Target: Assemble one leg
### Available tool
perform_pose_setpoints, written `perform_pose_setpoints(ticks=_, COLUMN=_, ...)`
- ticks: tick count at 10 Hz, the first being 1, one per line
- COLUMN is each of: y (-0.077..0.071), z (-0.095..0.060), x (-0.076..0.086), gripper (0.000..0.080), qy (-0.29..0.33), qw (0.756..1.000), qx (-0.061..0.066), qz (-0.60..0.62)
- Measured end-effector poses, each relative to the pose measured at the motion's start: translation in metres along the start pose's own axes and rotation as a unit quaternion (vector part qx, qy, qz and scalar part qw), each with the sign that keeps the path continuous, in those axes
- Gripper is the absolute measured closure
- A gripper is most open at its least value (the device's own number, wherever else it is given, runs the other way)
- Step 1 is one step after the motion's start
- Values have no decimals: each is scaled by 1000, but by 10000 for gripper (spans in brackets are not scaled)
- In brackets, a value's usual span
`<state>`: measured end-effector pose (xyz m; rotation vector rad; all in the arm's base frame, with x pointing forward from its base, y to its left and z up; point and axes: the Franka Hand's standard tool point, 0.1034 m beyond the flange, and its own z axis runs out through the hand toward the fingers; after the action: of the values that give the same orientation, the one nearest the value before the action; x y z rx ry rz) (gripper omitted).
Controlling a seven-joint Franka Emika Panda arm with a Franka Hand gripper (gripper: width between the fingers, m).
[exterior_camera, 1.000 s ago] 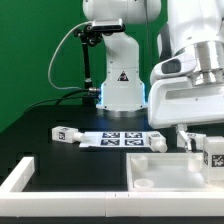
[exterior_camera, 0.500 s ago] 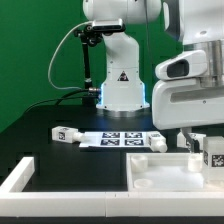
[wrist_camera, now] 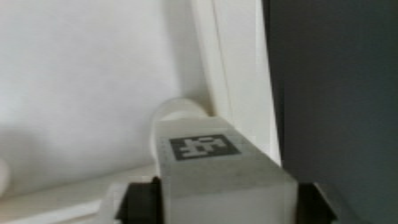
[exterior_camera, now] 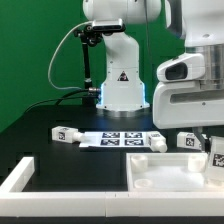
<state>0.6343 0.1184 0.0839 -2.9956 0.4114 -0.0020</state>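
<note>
My gripper is at the exterior view's right edge, closing on a white leg that carries a marker tag. The leg is just over the right end of the white square tabletop. In the wrist view the leg sits between the two dark fingers of the gripper, pointing down beside the tabletop's edge. Three other white legs lie on the black table: one on the left, one and one behind the tabletop.
The marker board lies in front of the robot base. A white raised border runs along the table's front left. Black table surface shows beside the tabletop in the wrist view.
The arm has barely moved, while the gripper's fingers have drawn closer together around the leg.
</note>
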Motion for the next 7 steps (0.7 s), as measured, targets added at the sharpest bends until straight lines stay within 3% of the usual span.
perform_pose_setpoints(ticks=2, y=4, z=1, x=1, gripper=496, qy=0, qw=998, qx=-1, qz=66)
perform_pose_setpoints(ticks=4, y=8, z=1, x=5, gripper=506, qy=6, qw=982, qx=7, qz=190)
perform_pose_setpoints(ticks=7, y=6, z=3, x=6, gripper=509, qy=4, qw=901, qx=34, qz=433)
